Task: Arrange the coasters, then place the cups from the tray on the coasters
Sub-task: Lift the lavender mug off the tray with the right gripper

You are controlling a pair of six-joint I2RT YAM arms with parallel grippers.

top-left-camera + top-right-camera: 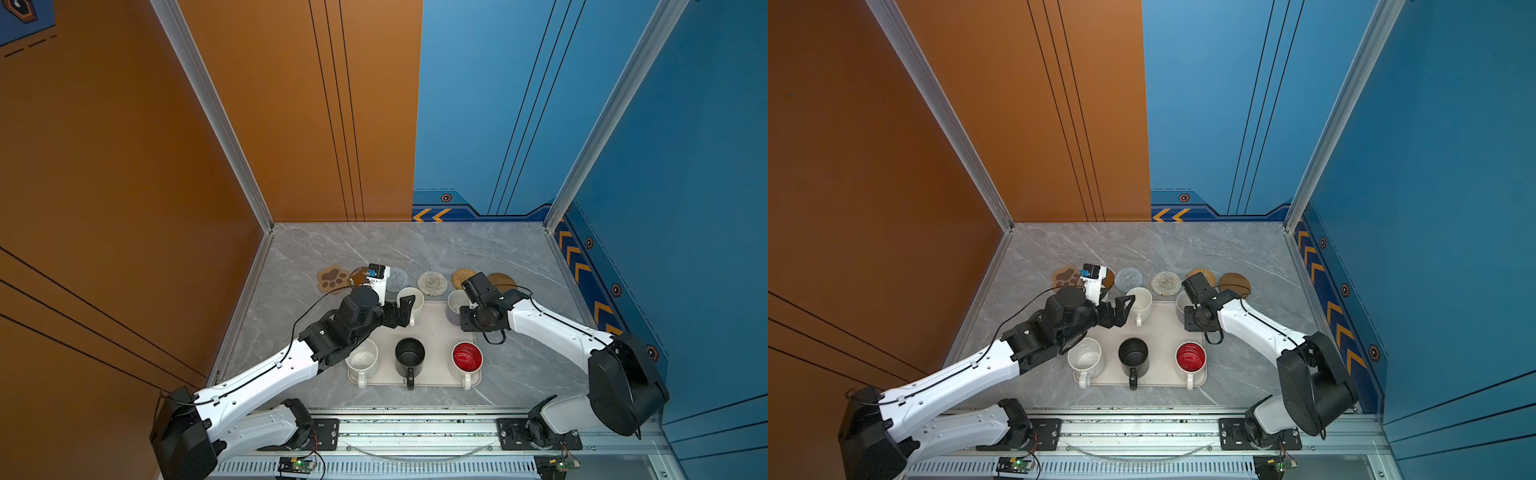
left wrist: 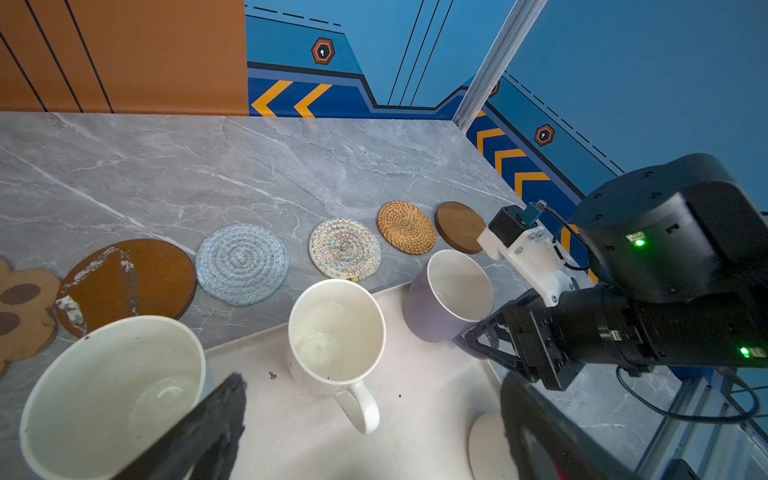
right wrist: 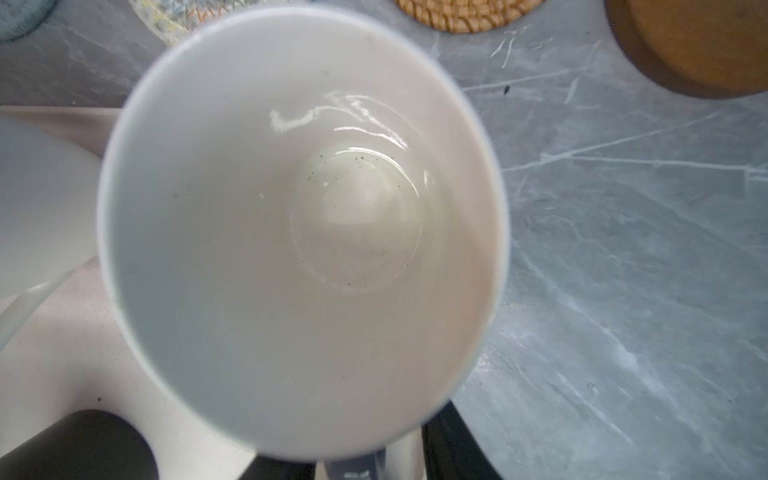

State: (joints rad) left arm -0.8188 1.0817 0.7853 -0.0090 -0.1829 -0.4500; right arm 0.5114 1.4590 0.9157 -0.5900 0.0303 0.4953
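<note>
Left gripper [image 1: 409, 311] gapes wide beside the cream-white mug [image 2: 336, 332] on the tray [image 2: 415, 395], while right gripper [image 2: 478, 345] sits narrow about the lavender mug [image 2: 449, 299]'s handle, grip unclear.

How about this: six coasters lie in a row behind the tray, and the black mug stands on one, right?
No. The six coasters do lie in a row behind the tray, but the black mug stands on the tray itself, as both top views show.
</note>
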